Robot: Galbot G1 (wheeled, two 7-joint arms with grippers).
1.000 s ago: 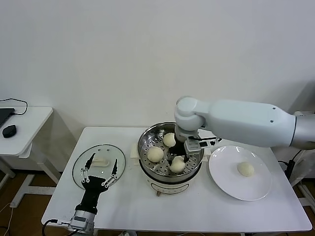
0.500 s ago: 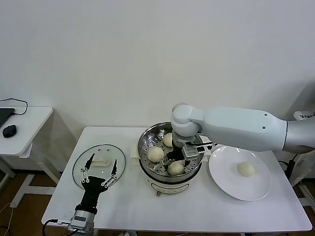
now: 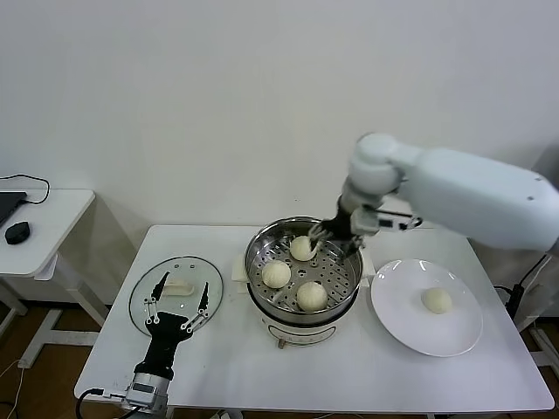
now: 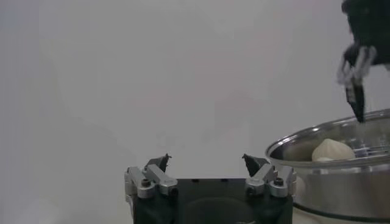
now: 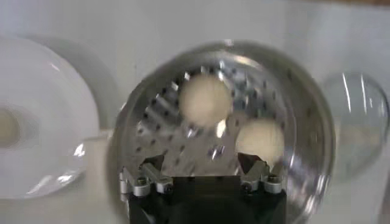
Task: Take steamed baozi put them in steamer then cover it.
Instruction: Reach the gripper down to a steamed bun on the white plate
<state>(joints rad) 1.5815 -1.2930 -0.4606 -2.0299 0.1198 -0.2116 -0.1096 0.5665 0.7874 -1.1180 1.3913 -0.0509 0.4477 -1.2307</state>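
White wall behind, white rectangular table carrying everything. Round shiny steel steamer with perforated basket floor on a white electric base sits mid-table. Three small cream-white domed baozi inside: far one, left one, near one. Fourth baozi lies on the flat white round plate, right of the steamer. Round clear glass cover with metal rim and white handle lies flat on the table, left of the steamer.

Right end effector hangs above the far rim of the steamer, fingers spread, holding nothing; right wrist view shows both fingertips apart over the basket. Left end effector hovers over the near edge of the cover, fingers spread wide, empty, not touching the handle as far as I can tell.

Handling, my judgement: buns look soft, light, smooth, easy to dent, so pinch gently across the dome's widest part. Cover is rigid glass, fragile, probably slippery on the rim; the white handle in its middle is the sensible grip. Steel pot stiff and glossy. One bun left to move, then the lid.
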